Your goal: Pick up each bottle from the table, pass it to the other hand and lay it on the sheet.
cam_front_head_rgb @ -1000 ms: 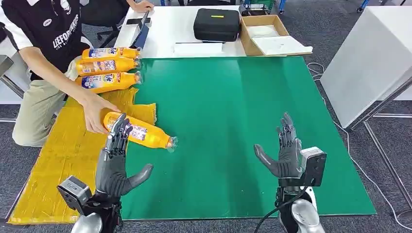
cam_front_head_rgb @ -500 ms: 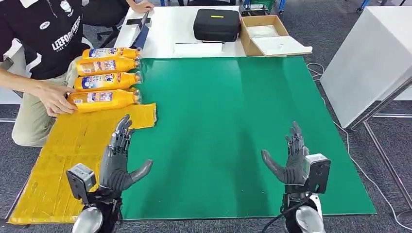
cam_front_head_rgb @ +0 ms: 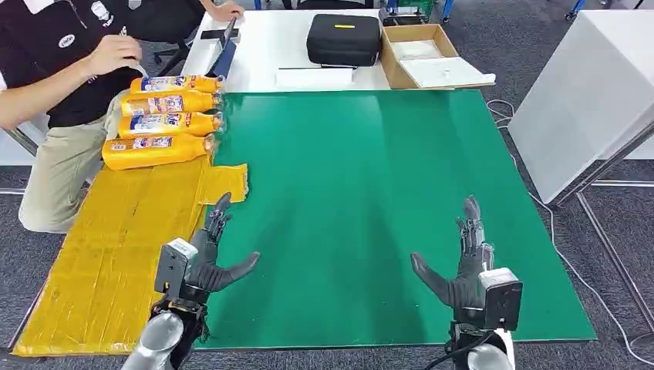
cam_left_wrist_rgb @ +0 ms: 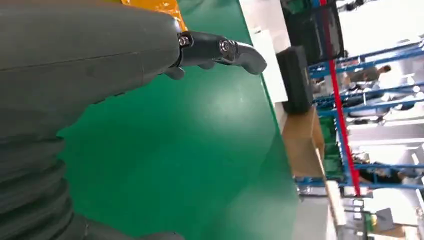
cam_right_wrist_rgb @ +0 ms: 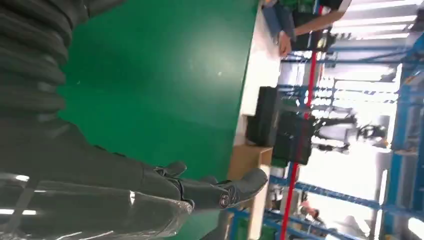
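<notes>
Green bench (cam_front_head_rgb: 362, 177) carries a yellow sheet (cam_front_head_rgb: 108, 254); four bottles (cam_front_head_rgb: 158, 150) lie at its far end. Left hand (cam_front_head_rgb: 208, 258) and right hand (cam_front_head_rgb: 463, 266) hover with fingers apart, holding nothing.

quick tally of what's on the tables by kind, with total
Orange bottles: 4, lying in a row on the yellow sheet
Black case: 1
Cardboard box: 1
Laptop: 1
Total: at least 7
</notes>
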